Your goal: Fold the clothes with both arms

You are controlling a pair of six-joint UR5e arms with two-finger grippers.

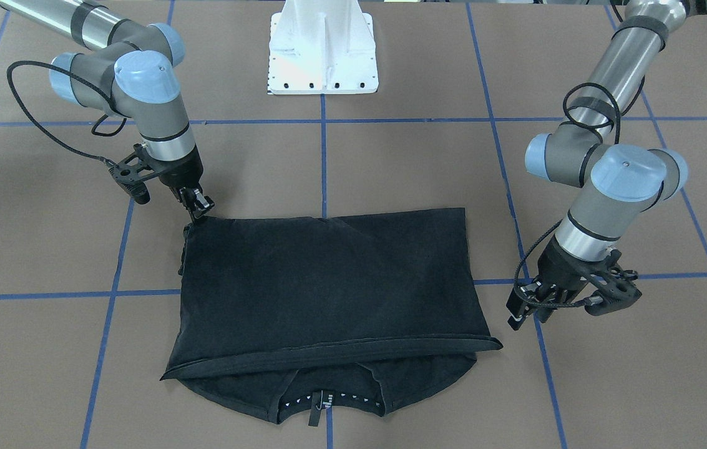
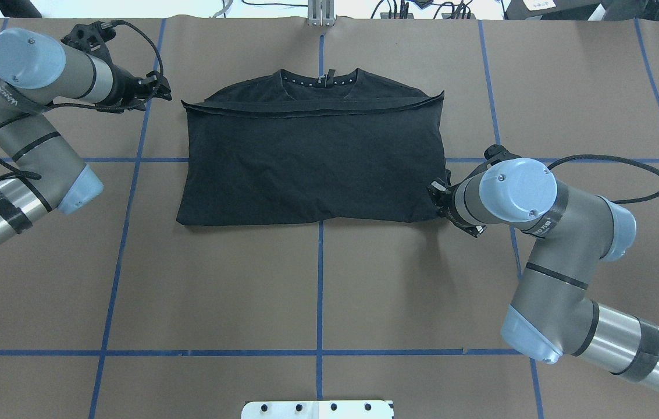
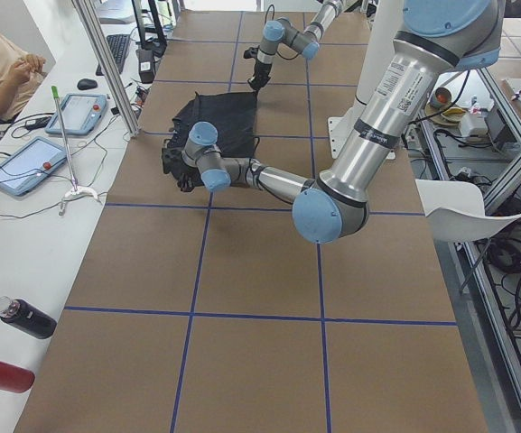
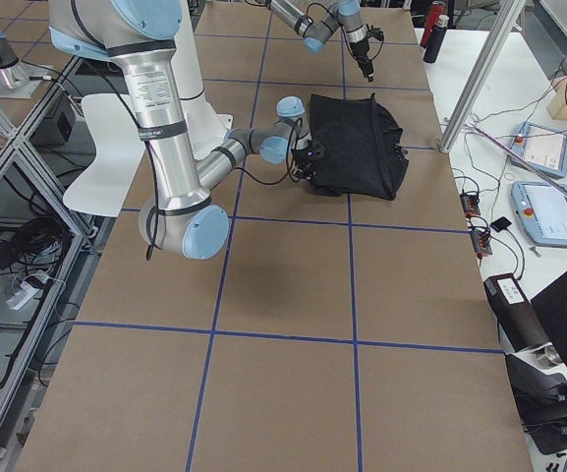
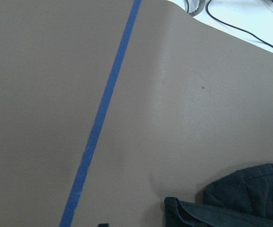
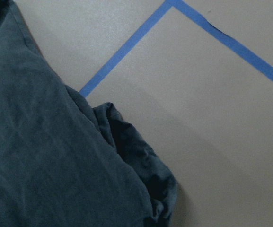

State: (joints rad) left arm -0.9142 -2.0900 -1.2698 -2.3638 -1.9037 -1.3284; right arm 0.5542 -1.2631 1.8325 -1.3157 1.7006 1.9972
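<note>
Collar (image 1: 328,399) nearest: the T-shirt (image 1: 328,280) lies folded once on the bench (image 1: 47,249). Right pincer (image 1: 199,206) seems clamped on a fold corner. Left pincer (image 1: 534,315) hovers nearby, grip unreadable. By the look of it, more folds remain.

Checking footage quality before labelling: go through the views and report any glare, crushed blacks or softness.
Front-facing: the white pedestal base is nearly blown out, and the T-shirt is near-uniform black with faint folds. Right wrist-mounted: the T-shirt looks washed-out blue-grey, with a soft shadow on the table beside its bunched corner. Left wrist-mounted: sharp, with an evenly lit table.
</note>
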